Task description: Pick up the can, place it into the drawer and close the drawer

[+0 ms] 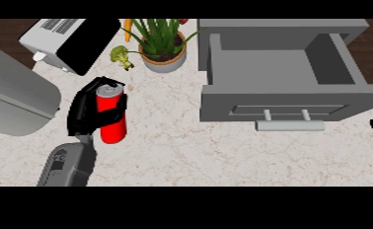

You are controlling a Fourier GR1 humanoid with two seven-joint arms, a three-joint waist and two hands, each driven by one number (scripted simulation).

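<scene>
At the far left, a big grey rounded thing (22, 97) sits at the edge, just left of the left hand. Above it, up and to the left of the hand, is a white and black box that looks like a toaster oven (69, 43), lying at a slant.

Next comes the left hand (86, 114). Its grey arm comes up from the bottom edge. The black fingers are curled round the red can (113, 124), so the hand is holding it. The can has a silver top and stands almost straight, tipped a little. It sits on the right side of the hand, with the fingers wrapped across its middle. The bottom part of the can sticks out below the fingers. I cannot tell if the can rests on the counter (189, 149) or is lifted off it.

Up from the hand is a small green piece of broccoli (122, 57). Just right of that is a plant in a pot (164, 50), with something orange beside its leaves.

Far to the right of the hand and the can is the grey drawer (280, 72). It is pulled open, and its handle (289, 124) faces the bottom of the view. The can is well apart from it.

The right hand barely shows: only a tiny dark bit (370, 123) at the right edge, so I cannot tell how it is.
</scene>
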